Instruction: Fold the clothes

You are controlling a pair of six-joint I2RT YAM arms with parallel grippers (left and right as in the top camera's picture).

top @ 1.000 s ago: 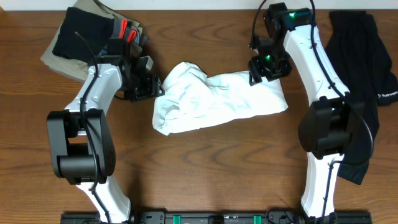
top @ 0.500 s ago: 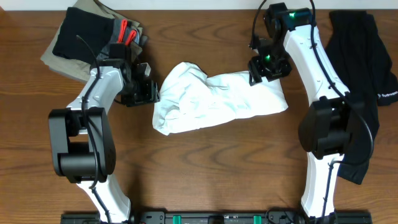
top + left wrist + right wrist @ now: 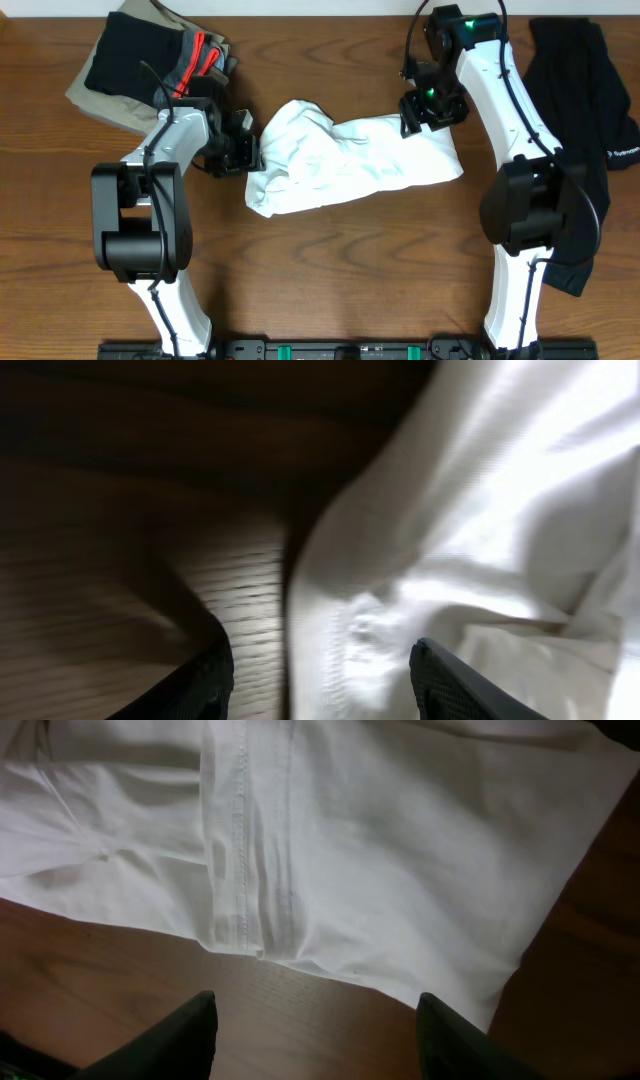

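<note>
The white T-shirt (image 3: 345, 160) lies crumpled in the middle of the wooden table; no print shows. My left gripper (image 3: 248, 152) is open at the shirt's left edge, and in the left wrist view its fingers (image 3: 320, 678) straddle a white fold (image 3: 450, 550) low over the table. My right gripper (image 3: 412, 113) is open at the shirt's upper right edge; in the right wrist view its fingers (image 3: 318, 1030) hang over bare wood just short of a stitched hem (image 3: 245, 850).
A pile of dark and khaki clothes with red-orange straps (image 3: 150, 55) lies at the back left. A black garment (image 3: 590, 120) lies along the right side, partly under the right arm.
My left gripper has moved down at the shirt's left edge. The right arm and the shirt have not moved.
</note>
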